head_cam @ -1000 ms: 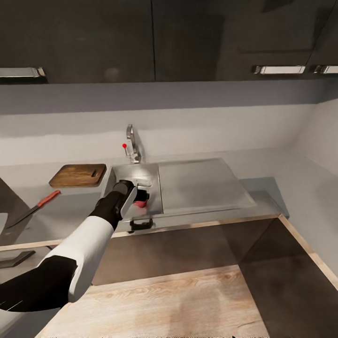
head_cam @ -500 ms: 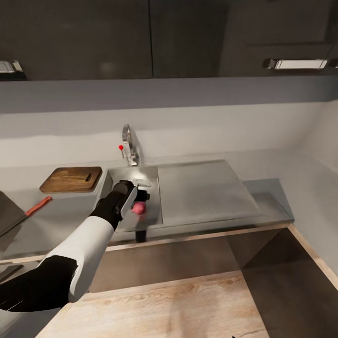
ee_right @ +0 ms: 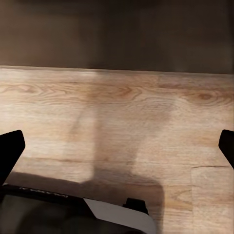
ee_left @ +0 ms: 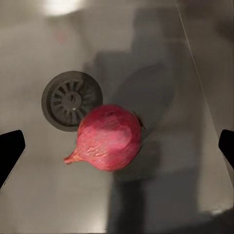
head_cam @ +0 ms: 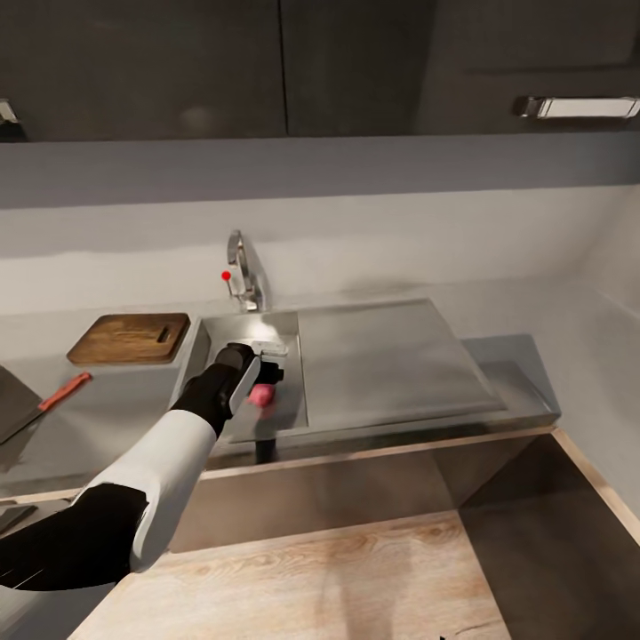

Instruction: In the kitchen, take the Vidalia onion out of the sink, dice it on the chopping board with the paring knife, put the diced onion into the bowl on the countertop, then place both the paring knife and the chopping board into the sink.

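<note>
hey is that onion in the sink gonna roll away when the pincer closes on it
Possibly: the Vidalia onion is round and lies loose on the smooth steel sink floor beside the drain. The open left pincer straddles it, so closing should centre it.

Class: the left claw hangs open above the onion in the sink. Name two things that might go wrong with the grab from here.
1. The onion is round and lies loose on the smooth steel floor of the sink, so it may roll aside when one finger touches first.
2. It lies right beside the drain; a nudge could push it onto the grate, leaving it sitting unevenly for the left claw.
</note>
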### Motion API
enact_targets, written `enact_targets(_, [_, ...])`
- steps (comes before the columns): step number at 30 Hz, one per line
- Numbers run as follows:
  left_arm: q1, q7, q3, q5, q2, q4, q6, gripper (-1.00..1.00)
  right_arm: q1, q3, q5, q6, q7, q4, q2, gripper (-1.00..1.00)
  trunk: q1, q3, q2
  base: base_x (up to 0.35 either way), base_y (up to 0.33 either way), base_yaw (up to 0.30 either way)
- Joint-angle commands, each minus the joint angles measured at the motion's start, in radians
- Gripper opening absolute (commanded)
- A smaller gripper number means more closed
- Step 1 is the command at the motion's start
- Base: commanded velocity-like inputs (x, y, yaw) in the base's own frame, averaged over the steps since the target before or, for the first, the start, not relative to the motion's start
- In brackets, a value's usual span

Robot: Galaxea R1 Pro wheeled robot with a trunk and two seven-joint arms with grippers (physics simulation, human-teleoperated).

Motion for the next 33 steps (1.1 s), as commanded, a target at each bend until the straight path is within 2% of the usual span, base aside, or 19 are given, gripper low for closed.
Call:
enact_targets(1, [-0.001,0.008,-0.004,0.008,0.000,-0.001,0.004,1.00,0.000,-0.007,0.008,-0.003,0.007,-0.002,0.002,1.00,0.001,-0.003,-0.002,0.245,0.000,0.000])
enact_targets(7, [-0.001,0.008,-0.003,0.008,0.001,0.002,0.004,1.00,0.000,-0.007,0.008,-0.003,0.007,-0.002,0.002,1.00,0.001,-0.013,-0.002,0.177,0.000,0.000])
enact_targets(24, [0.001,0.008,-0.003,0.008,0.002,0.015,0.004,1.00,0.000,-0.007,0.008,-0.003,0.007,-0.002,0.002,1.00,0.001,-0.041,-0.002,0.006,0.000,0.000])
enact_targets(33, [0.001,0.008,-0.003,0.008,0.002,0.015,0.004,1.00,0.000,-0.007,0.008,-0.003,0.005,-0.002,0.002,1.00,0.001,-0.043,-0.002,0.000,0.000,0.000])
